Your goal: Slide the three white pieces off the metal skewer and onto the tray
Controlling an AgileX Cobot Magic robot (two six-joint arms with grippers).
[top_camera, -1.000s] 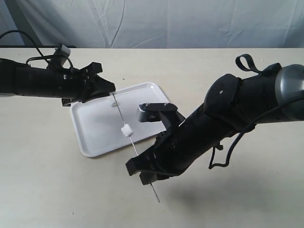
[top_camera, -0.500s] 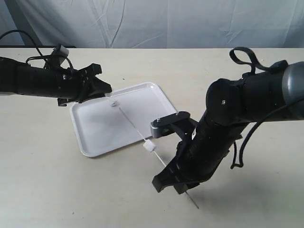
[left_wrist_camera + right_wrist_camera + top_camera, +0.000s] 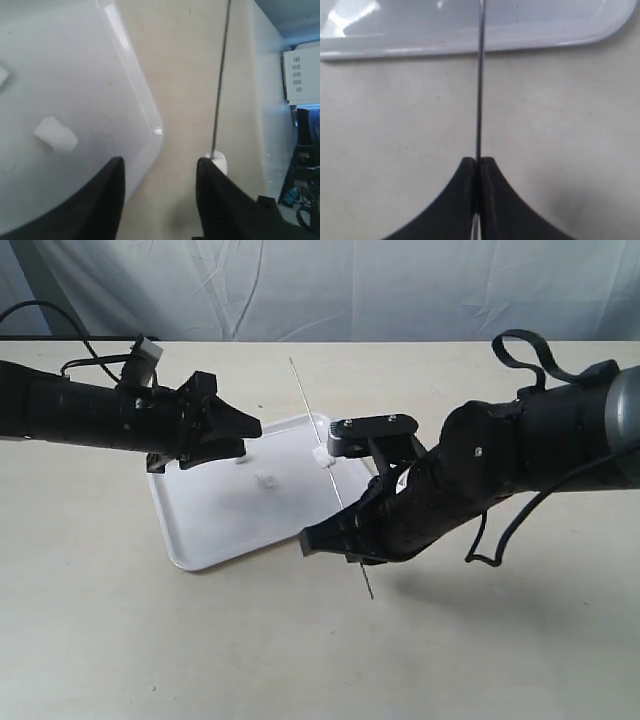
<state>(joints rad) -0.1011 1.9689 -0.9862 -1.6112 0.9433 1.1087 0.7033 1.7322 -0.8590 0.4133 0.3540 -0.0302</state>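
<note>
The thin metal skewer point(image 3: 305, 405) stands tilted over the tray's right corner, and my right gripper point(image 3: 350, 540) point(image 3: 477, 162) is shut on its lower part. One white piece point(image 3: 321, 456) point(image 3: 218, 161) is still threaded on the skewer point(image 3: 220, 75) point(image 3: 481, 75). Another white piece point(image 3: 265, 480) point(image 3: 56, 135) lies loose in the white tray point(image 3: 200, 530) point(image 3: 125, 75). A further white bit point(image 3: 2, 75) shows at the edge of the left wrist view. My left gripper point(image 3: 245, 438) point(image 3: 160, 172) is open above the tray's far left part, holding nothing.
The tray's rim point(image 3: 470, 42) lies just beyond the right gripper. The beige tabletop point(image 3: 150, 640) runs all around. A pale cloth backdrop point(image 3: 350, 290) hangs behind the table's far edge.
The right gripper swung the skewer up and away, so it now points toward the back. The left gripper moved right over the tray. Two white pieces now lie loose in the tray.
</note>
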